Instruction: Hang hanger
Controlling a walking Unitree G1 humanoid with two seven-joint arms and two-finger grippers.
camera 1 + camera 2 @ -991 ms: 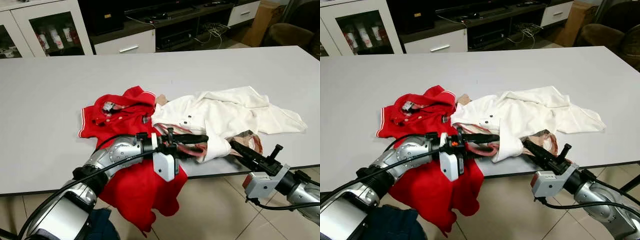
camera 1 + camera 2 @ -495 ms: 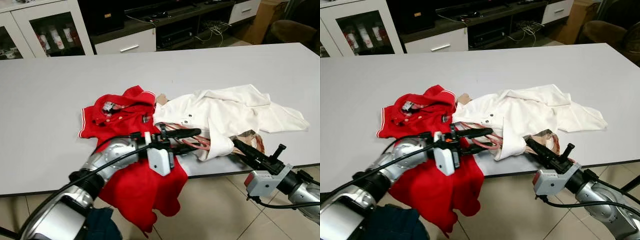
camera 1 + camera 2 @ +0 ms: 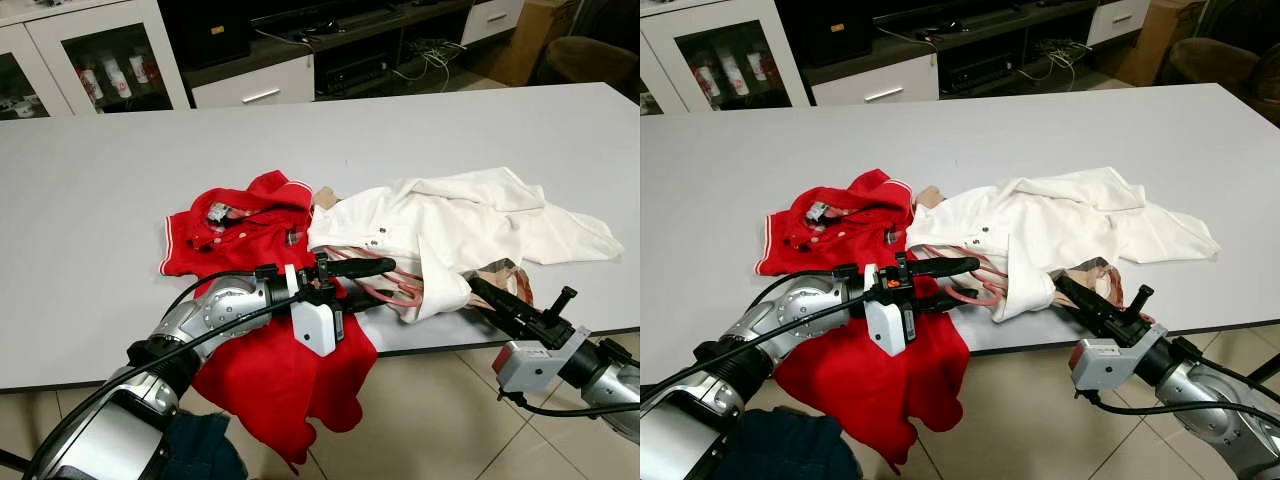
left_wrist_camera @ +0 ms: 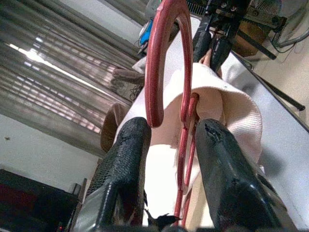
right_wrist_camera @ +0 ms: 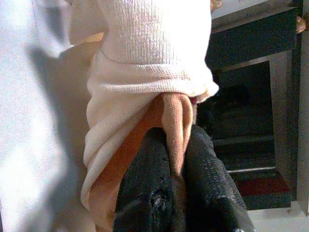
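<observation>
Two shirts lie ahead of the grippers in the eye views, a red polo (image 3: 235,225) and a white shirt (image 3: 450,225). Left wrist view: left gripper (image 4: 169,130) spread, the red hanger (image 4: 161,63) between its fingers. Right wrist view: right gripper (image 5: 176,145) pinching a tan cloth fold (image 5: 176,121) under the white shirt.

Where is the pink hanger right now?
The pink hanger lies near the table's front edge, poking from under the white shirt, between the left gripper's fingers.
</observation>
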